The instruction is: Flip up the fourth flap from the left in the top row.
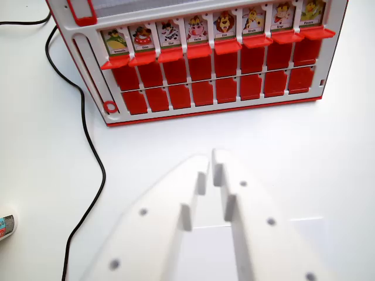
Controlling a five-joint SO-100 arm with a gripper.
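The white plastic two-fingered gripper [212, 157] is filling the lower middle of the wrist view, blurred by closeness, its base running off the bottom edge. Its fingertips are sitting pressed almost together with only a thin slit between them, pinching nothing, and hanging over bare white tabletop [328, 152] well short of the board.

The red-and-white plastic flap game board [211, 58] is lying across the top of the view, tilted slightly, its upper part cut off by the frame edge. A row of raised flaps is showing small animal picture cards; the printed names under them are too small to read. The fourth picture card from the wrist view's left [197, 29] is showing a cartoon animal, standing up like its neighbours. Below them, two rows of plain red rectangular flaps [202, 82] are lying flat, showing no pictures. Whether further rows are sitting above the frame cannot be told.

A thin black cable [88, 140] is snaking down the left side of the tabletop. A small patterned object [6, 226] is poking in at the left edge, mostly cut off and unidentifiable.
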